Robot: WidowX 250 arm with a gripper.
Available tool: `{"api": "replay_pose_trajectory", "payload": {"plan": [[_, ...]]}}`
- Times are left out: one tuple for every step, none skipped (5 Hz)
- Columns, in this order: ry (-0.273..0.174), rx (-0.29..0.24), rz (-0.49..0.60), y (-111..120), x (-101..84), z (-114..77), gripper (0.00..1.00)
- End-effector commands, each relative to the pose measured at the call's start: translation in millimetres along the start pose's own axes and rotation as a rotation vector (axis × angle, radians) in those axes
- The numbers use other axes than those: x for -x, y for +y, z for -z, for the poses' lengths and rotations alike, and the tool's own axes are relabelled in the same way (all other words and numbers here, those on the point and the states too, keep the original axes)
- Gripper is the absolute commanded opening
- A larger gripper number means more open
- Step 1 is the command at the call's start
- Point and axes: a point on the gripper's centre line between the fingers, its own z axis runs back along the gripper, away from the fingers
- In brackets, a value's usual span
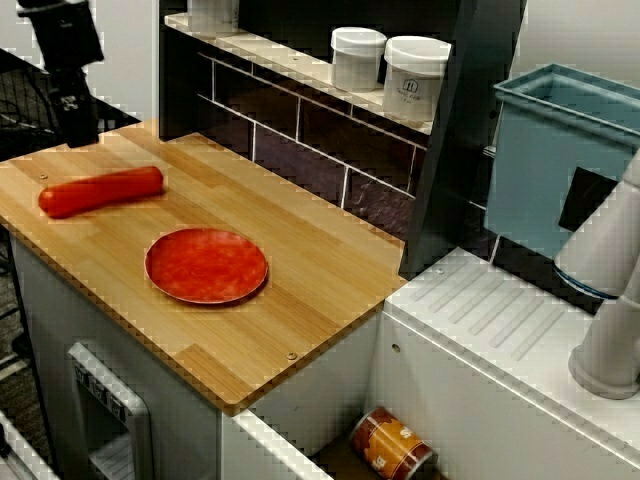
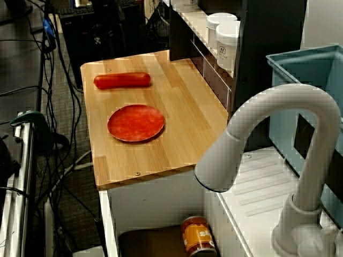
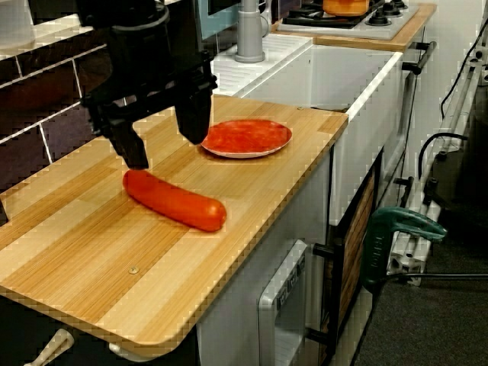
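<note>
Even, fairly bright indoor light falls from above on the wooden counter (image 1: 300, 250) — shadows stay soft, with a faint one under the sausage (image 3: 174, 200) in the low side view. All three pictures are coarse and blocky, with jagged edges — the white faucet (image 2: 268, 139) close to the lens looks soft.

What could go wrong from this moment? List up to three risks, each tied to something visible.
1. The open end effector hangs roughly over the middle of the sausage; gripped loosely, it might swing or slip.
2. The sausage is round, so a nudge could roll it toward the open front edge of the counter.
3. The plate lies close by; a wide sweep might knock it toward the sink.
</note>
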Motion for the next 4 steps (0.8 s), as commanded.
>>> {"api": "replay_pose_trajectory", "payload": {"plan": [[0.049,-0.086,-0.037,-10,9.9,8.2,1.0],[0.057,-0.088,-0.045,-3,17.5,16.4,1.0],[0.002,-0.089,-0.027,-3,27.6,17.5,1.0],[0.004,-0.111,-0.031,-6,31.1,25.3,1.0]]}}
